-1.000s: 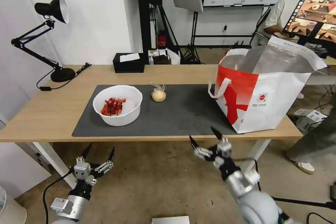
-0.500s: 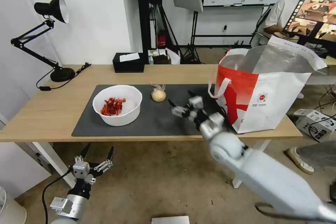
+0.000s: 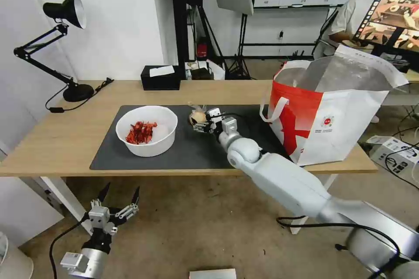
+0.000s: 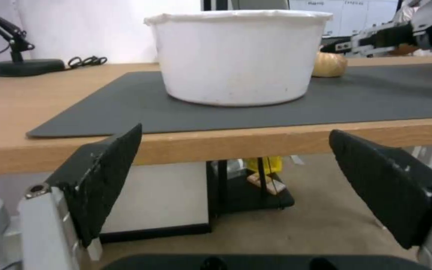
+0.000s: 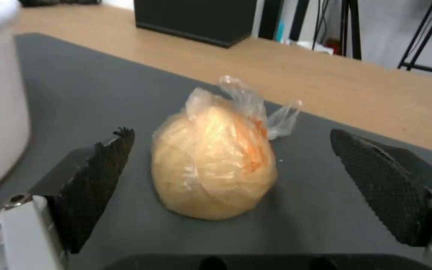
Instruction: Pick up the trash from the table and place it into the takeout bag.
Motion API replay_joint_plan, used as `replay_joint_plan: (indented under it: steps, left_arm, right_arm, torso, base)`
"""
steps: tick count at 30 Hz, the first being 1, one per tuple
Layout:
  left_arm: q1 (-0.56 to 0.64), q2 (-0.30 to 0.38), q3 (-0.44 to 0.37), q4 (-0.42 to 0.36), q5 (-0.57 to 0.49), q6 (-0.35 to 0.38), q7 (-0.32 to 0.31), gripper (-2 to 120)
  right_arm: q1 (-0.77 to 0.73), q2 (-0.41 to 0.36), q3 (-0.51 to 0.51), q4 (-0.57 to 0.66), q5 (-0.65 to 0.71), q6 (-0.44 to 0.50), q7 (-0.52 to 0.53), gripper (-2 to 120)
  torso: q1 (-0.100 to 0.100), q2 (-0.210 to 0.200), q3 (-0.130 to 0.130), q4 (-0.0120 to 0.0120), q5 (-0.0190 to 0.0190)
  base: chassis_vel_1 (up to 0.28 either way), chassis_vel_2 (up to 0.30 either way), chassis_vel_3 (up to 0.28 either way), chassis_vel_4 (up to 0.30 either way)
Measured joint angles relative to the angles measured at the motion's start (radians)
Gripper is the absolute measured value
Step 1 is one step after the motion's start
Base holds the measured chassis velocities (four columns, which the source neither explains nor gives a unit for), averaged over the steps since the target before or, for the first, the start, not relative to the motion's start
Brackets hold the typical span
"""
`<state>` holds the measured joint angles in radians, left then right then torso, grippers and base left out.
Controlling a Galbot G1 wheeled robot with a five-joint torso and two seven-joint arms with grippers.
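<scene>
On the dark mat (image 3: 183,152) of the table (image 3: 56,144) lies trash: a white bowl (image 3: 146,130) of red scraps and a knotted clear bag around a tan ball (image 3: 196,117). My right gripper (image 3: 202,121) reaches over the mat to the ball. In the right wrist view the ball (image 5: 213,165) sits on the mat between my open right gripper (image 5: 232,137), and neither finger touches it. The takeout bag (image 3: 336,117) stands open at the table's right end. My left gripper (image 3: 118,199) hangs open in front of the table's front edge, facing the bowl (image 4: 238,56).
A black desk lamp (image 3: 65,13) stands at the table's back left with its cord trailing. A black box with a white sheet (image 3: 160,78) sits at the back edge behind the mat. Tripods and stands fill the floor behind the table.
My right arm has swept left over the mat until its open fingers flank the bagged ball. The left gripper has shifted slightly.
</scene>
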<state>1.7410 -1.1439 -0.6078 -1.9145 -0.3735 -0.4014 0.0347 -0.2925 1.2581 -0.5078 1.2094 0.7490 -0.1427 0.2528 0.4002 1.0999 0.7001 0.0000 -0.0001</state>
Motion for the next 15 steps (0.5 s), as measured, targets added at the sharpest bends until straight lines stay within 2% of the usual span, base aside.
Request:
replay_joint_plan:
  steps: [15]
  left_arm:
    - [0.011, 0.004, -0.007, -0.006, -0.007, -0.001, 0.001, 100]
  right_arm:
    - [0.064, 0.115, 0.012, -0.146, -0.004, -0.076, 0.003, 100]
  torso:
    - [0.0, 0.0, 0.0, 0.0, 0.0]
  base:
    - [0.0, 0.0, 0.0, 0.0]
